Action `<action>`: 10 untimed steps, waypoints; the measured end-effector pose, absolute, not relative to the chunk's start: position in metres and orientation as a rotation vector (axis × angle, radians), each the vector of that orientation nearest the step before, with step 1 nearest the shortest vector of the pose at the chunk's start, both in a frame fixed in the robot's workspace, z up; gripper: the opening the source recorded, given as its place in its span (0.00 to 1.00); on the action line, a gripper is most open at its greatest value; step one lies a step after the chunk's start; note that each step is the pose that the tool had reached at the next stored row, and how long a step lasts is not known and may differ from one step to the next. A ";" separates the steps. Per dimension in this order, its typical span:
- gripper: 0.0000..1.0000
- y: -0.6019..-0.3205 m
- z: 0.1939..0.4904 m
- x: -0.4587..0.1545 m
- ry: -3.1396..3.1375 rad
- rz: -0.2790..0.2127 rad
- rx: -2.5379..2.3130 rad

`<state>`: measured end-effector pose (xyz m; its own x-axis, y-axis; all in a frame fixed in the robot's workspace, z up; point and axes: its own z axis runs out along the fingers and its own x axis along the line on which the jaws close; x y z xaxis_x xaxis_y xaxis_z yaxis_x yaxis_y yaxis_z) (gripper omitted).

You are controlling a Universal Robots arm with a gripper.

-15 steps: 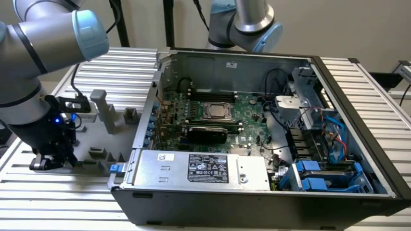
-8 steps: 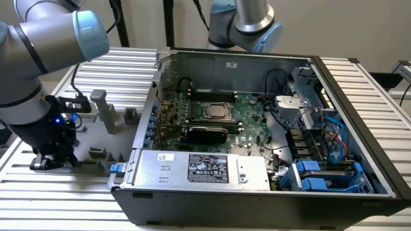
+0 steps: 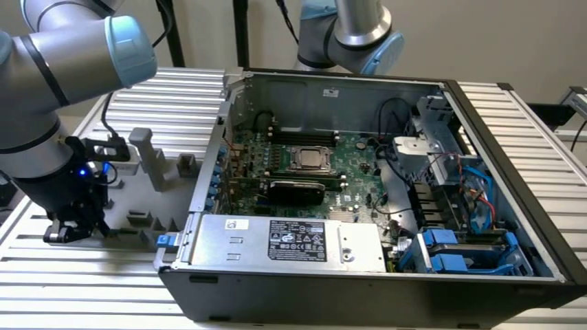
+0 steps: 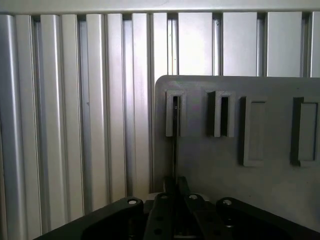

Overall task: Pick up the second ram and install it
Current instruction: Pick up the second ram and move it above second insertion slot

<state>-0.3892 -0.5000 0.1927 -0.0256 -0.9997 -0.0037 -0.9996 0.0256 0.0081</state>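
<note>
The second ram [image 4: 175,150] stands on edge in the grey fixture plate [image 4: 225,165], showing as a thin dark line that runs from a slotted block [image 4: 175,114] to my fingers. My gripper [image 4: 176,186] is shut on the ram's near end, one black fingertip [image 4: 169,186] pressed on each side. In the exterior view my gripper [image 3: 69,230] is low over the fixture plate [image 3: 137,199] at the exterior view's left, well apart from the open computer case [image 3: 367,172]. The ram is hidden behind the gripper there.
The case lies open with its motherboard [image 3: 312,165], the CPU socket [image 3: 310,159] and a silver power supply [image 3: 289,242] along the near wall. Tall grey fixture posts [image 3: 147,155] stand between me and the case. A second arm [image 3: 358,34] rises behind it. The table [image 4: 60,125] is ribbed aluminium.
</note>
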 end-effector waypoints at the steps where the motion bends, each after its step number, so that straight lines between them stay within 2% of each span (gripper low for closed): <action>1: 0.14 -0.500 0.193 -0.389 -2.247 -0.013 2.191; 10: 0.14 -0.500 0.193 -0.389 -2.247 -0.014 2.190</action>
